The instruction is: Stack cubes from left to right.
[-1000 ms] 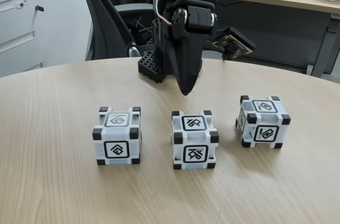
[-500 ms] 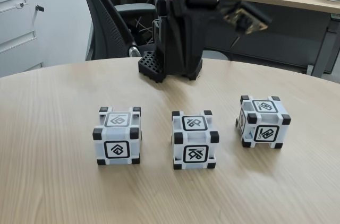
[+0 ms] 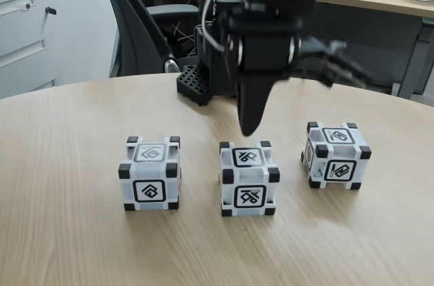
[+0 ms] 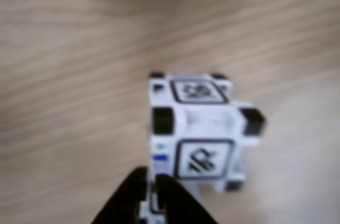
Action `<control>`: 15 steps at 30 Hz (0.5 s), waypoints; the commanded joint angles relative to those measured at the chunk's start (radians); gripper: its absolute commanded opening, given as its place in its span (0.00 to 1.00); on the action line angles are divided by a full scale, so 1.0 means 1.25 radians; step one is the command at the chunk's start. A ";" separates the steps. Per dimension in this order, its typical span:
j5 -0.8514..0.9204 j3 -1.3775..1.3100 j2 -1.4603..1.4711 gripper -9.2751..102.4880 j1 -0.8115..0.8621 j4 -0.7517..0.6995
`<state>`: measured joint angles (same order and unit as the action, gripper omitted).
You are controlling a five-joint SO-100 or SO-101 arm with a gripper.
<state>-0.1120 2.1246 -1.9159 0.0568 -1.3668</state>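
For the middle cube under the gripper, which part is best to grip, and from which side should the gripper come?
Probably from straight above: the middle cube sits flat with its top free and open table on both sides. Close the gripper on two opposite flat side faces, between the black corner blocks, which stick out slightly.
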 commanded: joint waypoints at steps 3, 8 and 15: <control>-0.040 -0.040 0.007 0.08 -0.006 -0.002; -0.087 -0.033 0.006 0.08 -0.012 -0.004; -0.117 -0.029 0.004 0.08 -0.168 -0.005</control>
<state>-0.2424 2.1246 -1.9021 -0.1089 -1.3668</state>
